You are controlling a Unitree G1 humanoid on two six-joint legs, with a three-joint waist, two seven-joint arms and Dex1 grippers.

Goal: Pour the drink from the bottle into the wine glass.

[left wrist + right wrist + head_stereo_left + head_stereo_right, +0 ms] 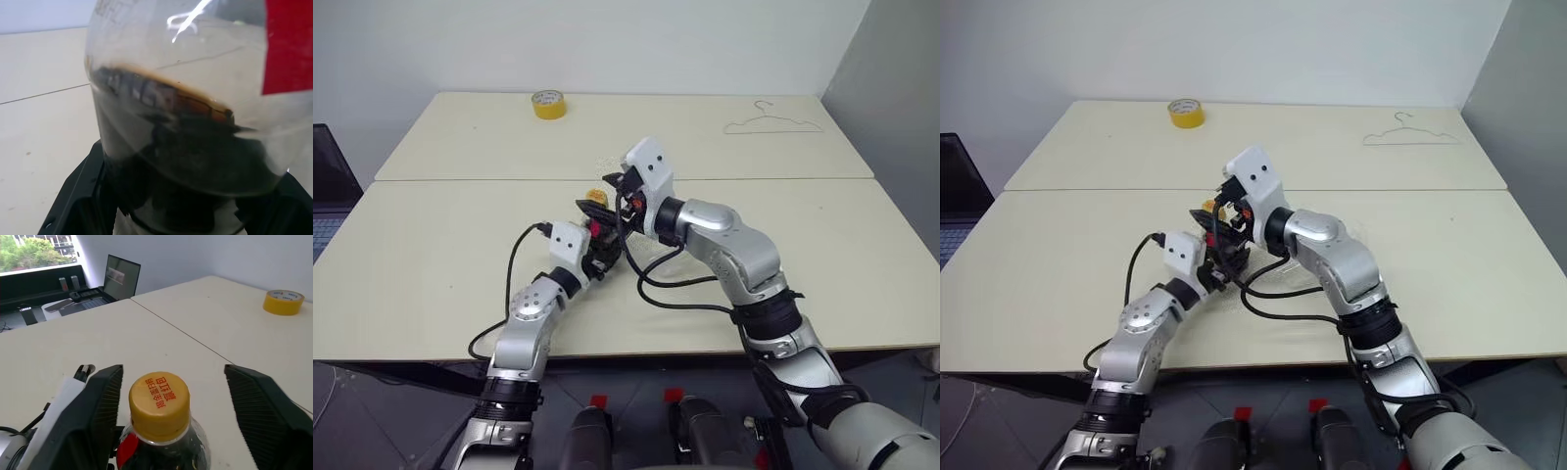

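My left gripper (599, 250) is shut on the bottle (596, 223), a small clear plastic one held upright over the near table. In the left wrist view the drink (186, 147) is dark brown, nearly black, and fills the lower part of the bottle below a red strip (288, 49). My right gripper (171, 377) is open, with one black finger (102, 401) on each side of the yellow cap (159, 404) and a gap showing on both sides. The wine glass is hidden behind my arms.
A yellow tape roll (548, 103) lies at the far left of the back table and a wire hanger (773, 124) at its far right. A laptop (122, 276) stands off the table's left side. A seam (460, 180) divides the two tables.
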